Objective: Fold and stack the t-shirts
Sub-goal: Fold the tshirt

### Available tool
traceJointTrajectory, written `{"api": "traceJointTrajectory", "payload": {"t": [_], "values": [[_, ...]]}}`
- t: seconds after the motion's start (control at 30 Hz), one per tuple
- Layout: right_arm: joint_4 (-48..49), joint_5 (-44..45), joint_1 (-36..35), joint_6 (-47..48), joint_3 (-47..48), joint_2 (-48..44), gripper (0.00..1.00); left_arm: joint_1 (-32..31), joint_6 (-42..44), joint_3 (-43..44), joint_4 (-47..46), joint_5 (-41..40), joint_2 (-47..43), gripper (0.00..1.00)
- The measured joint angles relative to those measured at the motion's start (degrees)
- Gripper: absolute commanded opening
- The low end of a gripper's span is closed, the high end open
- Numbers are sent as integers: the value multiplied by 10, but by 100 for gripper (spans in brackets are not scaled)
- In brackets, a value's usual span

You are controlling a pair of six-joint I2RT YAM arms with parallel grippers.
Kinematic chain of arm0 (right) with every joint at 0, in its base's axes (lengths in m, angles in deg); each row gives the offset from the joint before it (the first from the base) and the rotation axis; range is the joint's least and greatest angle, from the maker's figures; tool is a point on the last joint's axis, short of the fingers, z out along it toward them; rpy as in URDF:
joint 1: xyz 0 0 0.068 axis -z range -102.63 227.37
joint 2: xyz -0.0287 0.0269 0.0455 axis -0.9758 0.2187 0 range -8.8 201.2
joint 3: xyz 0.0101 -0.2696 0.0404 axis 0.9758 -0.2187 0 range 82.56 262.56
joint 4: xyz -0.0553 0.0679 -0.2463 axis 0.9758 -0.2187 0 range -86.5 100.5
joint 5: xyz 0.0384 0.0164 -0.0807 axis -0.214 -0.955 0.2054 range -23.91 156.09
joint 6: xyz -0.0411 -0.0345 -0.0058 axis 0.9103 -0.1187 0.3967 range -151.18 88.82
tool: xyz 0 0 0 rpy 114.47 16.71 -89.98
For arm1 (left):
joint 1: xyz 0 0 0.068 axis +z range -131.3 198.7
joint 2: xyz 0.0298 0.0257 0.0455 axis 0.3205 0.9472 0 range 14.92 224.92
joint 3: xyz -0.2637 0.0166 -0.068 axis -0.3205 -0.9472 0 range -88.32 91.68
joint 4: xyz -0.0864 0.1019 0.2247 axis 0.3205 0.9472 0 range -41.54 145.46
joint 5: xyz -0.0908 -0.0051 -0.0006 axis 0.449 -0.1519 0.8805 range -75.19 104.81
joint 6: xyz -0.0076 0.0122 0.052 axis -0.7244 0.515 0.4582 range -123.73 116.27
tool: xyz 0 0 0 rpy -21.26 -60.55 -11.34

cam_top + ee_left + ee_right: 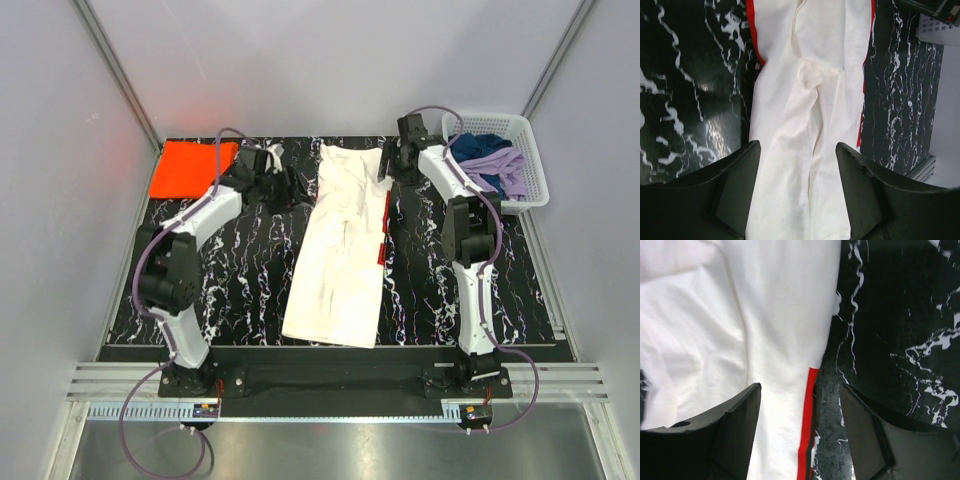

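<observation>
The white shirt [335,250] lies as a long folded strip down the middle of the worktop [240,285], with red showing along its right edge. The orange shirt [190,167] lies flat at the far left corner (well apart from the white one). The left pincer [797,147] is spread over the strip's far left part and the right pincer [800,387] over its far right edge. Neither is pinching anything. A basket [537,165] of clothes stands far right.

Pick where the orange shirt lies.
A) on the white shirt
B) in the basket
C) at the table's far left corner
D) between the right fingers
C: the orange shirt lies flat at the far left corner of the table, apart from the white shirt.
</observation>
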Motion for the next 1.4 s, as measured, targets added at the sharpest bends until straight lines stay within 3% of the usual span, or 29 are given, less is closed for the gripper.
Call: {"api": "traceJointTrajectory", "payload": {"t": [0.2, 0.33, 0.57, 0.67, 0.77, 0.8, 0.87, 0.9, 0.97, 1.07, 1.4], "values": [[4, -13, 1, -13, 96, 14, 68, -4, 19, 64, -30, 5, 110, 68], [33, -18, 7, -31, 108, 21, 64, -6, 21, 81, -27, 9, 174, 65], [59, -42, 37, -59, 147, 90, 63, -2, 20, 93, -15, 5, 196, 38], [59, -42, 47, -70, 159, 120, 63, 6, 21, 90, 2, -8, 198, 15], [61, -43, 51, -85, 159, 132, 63, 20, 25, 79, 7, -14, 198, 8], [62, -44, 52, -89, 159, 133, 63, 23, 24, 77, 8, -13, 197, 7], [67, -48, 52, -96, 159, 134, 64, 29, 26, 74, 5, -15, 195, 16], [71, -54, 52, -98, 159, 134, 63, 31, 26, 69, 2, -16, 192, 22], [76, -60, 52, -102, 159, 135, 64, 34, 23, 59, -4, -14, 183, 43], [83, -68, 52, -104, 167, 144, 63, 34, 36, 49, -5, -23, 164, 54], [104, -116, 52, -156, 166, 150, 51, 34, 28, 81, -55, 27, 158, 50]]}}
